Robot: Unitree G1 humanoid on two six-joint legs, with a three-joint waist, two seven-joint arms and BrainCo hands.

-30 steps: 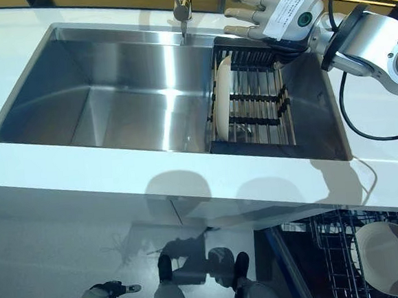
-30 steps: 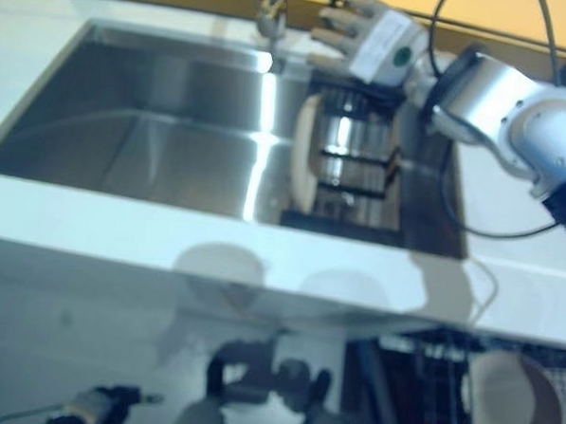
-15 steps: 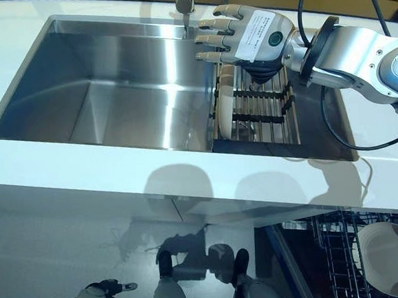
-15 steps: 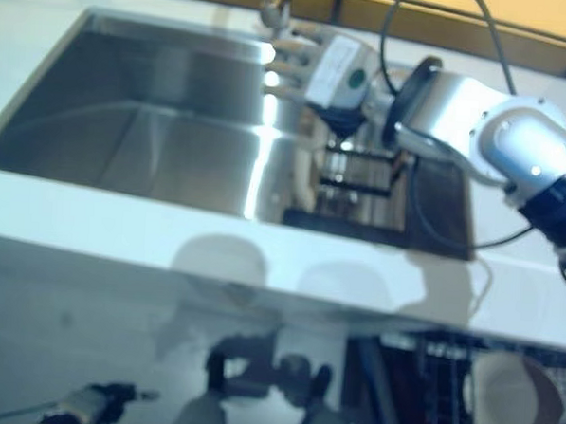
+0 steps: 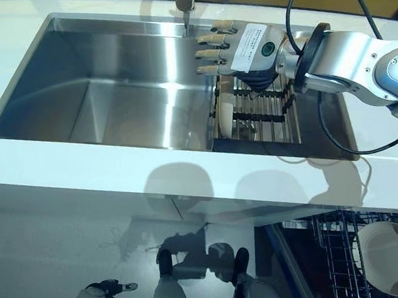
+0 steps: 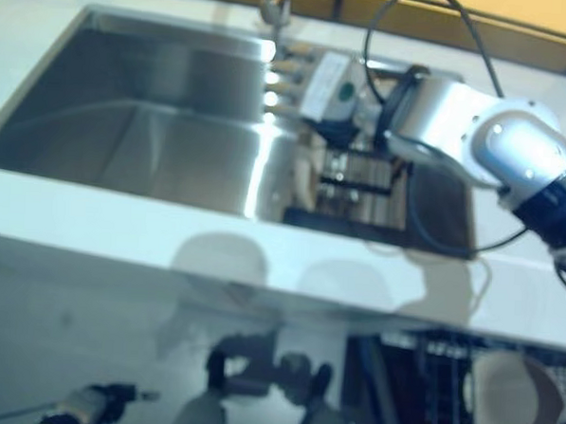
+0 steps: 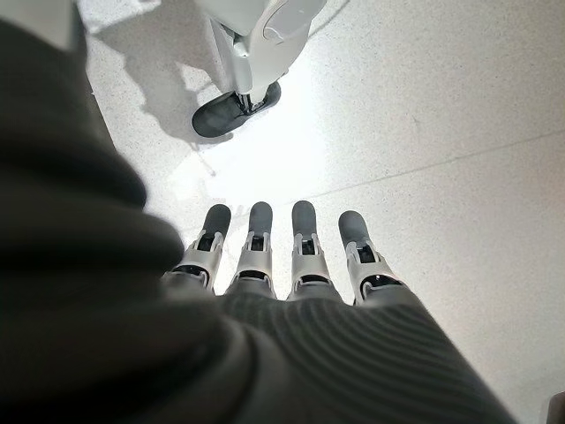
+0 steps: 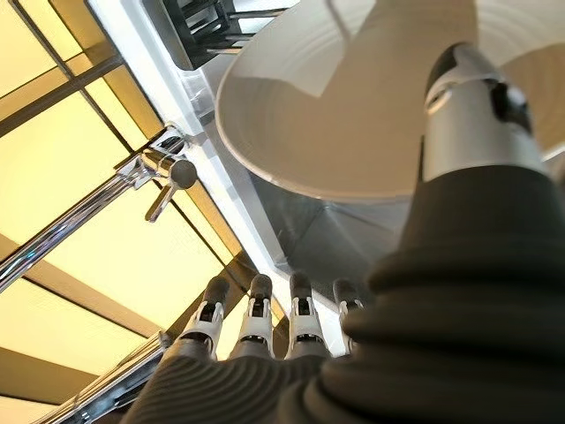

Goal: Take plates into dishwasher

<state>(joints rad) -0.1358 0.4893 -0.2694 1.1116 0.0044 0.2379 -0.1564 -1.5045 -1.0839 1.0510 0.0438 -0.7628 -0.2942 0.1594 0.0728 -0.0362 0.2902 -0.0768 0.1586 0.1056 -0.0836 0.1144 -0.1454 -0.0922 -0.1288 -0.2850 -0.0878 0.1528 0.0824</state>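
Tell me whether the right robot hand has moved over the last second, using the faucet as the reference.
Yes. The right robot hand has come from the counter right of the faucet down over the rack, above the plate, fingers open.

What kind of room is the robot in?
Most likely a kitchen: there is a steel sink with a tap, a dish rack holding a plate, and a dishwasher rack below.

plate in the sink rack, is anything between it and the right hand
Nothing visible is. The right hand hangs open just above the plate, which stands on edge at the left end of the rack. In the right wrist view the thumb is in front of the plate's face.
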